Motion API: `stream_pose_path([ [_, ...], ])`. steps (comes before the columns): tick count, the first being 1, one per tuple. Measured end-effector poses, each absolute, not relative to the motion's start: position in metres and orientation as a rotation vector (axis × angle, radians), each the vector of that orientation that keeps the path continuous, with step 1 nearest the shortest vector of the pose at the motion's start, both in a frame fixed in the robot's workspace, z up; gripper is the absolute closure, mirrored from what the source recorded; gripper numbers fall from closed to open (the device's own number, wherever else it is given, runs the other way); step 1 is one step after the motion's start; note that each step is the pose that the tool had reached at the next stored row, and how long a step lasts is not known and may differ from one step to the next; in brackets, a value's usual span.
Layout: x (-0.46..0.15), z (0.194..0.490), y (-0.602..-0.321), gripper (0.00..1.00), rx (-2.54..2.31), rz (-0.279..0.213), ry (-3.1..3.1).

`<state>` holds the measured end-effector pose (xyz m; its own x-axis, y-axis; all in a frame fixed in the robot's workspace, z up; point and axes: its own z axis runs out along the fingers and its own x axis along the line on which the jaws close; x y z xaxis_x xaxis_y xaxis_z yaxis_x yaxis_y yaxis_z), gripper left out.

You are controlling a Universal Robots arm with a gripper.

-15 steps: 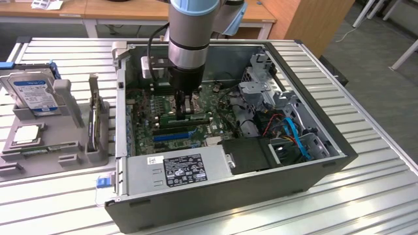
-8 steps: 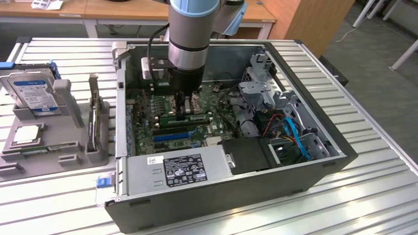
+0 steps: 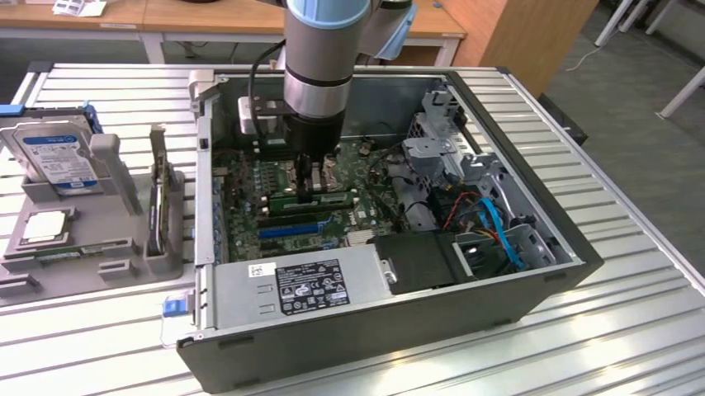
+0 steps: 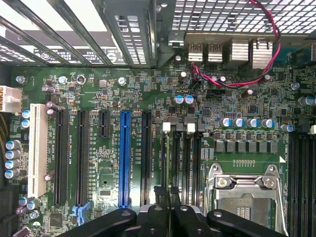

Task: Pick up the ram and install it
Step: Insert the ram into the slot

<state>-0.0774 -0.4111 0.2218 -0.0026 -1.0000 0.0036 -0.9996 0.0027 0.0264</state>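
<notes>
The ram (image 3: 336,198) is a long green stick lying level, low inside the open computer case (image 3: 551,272), just above the motherboard (image 3: 248,210). My gripper (image 3: 313,186) comes straight down onto the ram's middle and is shut on it. In the wrist view the gripper (image 4: 168,210) sits in line with the black memory slots (image 4: 180,158) that have white latches, beside the processor socket (image 4: 244,197). I cannot tell whether the ram is resting in a slot or hovering just over it.
A grey holder (image 3: 111,247) on the exterior view's left carries a hard drive (image 3: 53,157), a silver processor chip (image 3: 44,224) and an upright expansion card (image 3: 165,206). The power supply (image 3: 297,285), drive cage (image 3: 441,153) and blue cables (image 3: 496,231) crowd the case.
</notes>
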Motion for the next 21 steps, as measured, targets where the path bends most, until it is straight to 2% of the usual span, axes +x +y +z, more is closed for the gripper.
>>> stream_pose_path([
  [6,-0.077,0.222,-0.411,0.87,2.204,-0.025,-2.209],
  [7,-0.077,0.222,-0.411,0.82,2.204,-0.025,-2.209],
  [9,-0.077,0.222,-0.411,0.82,2.204,-0.025,-2.209],
  [10,-0.077,0.222,-0.411,0.75,2.204,-0.025,-2.209],
  [15,-0.077,0.222,-0.411,0.75,2.204,-0.025,-2.209],
  [21,-0.077,0.24,-0.411,0.75,2.203,-0.025,-2.209],
])
